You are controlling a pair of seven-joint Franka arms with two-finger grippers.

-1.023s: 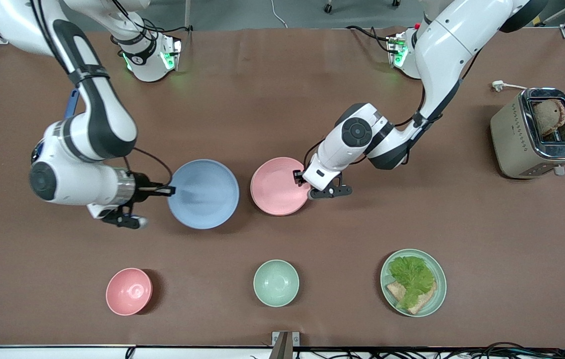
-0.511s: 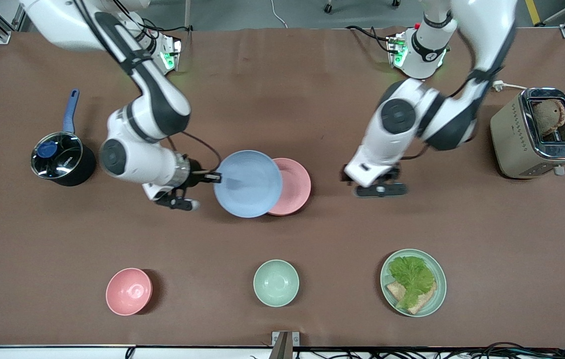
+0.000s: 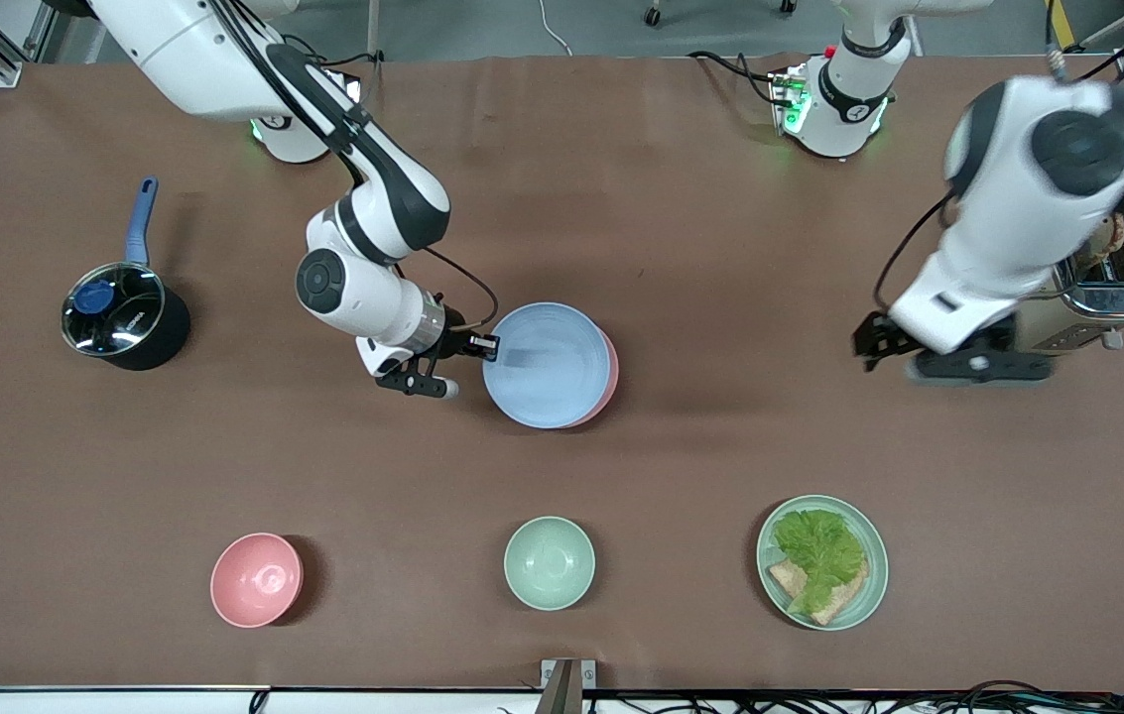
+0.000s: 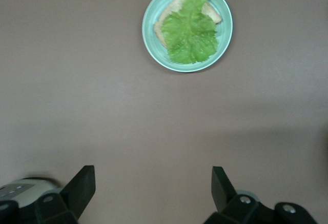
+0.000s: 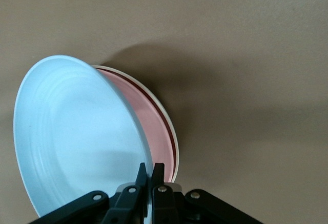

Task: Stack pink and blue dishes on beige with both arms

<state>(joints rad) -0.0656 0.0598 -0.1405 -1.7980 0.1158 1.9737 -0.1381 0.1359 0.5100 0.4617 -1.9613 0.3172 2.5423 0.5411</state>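
My right gripper (image 3: pixel 487 346) is shut on the rim of the pale blue plate (image 3: pixel 547 365) and holds it tilted over the pink plate (image 3: pixel 609 372), which shows only as a crescent. The right wrist view shows the fingers (image 5: pixel 150 168) pinching the blue plate (image 5: pixel 77 137) above the pink plate (image 5: pixel 154 126). A thin cream rim, the beige plate (image 5: pixel 177 143), peeks out beneath the pink one; the front view hides it. My left gripper (image 3: pixel 874 342) hangs open and empty over bare table (image 4: pixel 152 175) beside the toaster.
The toaster (image 3: pixel 1107 288) holding bread stands at the left arm's end, partly covered by that arm. A lidded pot (image 3: pixel 120 317) sits at the right arm's end. Nearer the camera are a pink bowl (image 3: pixel 256 579), a mint bowl (image 3: pixel 549 562) and the lettuce plate (image 3: pixel 822 562).
The right arm carried the blue plate toward the left arm's end until it covers the pink plate. The left gripper left the pink plate and withdrew toward the toaster.
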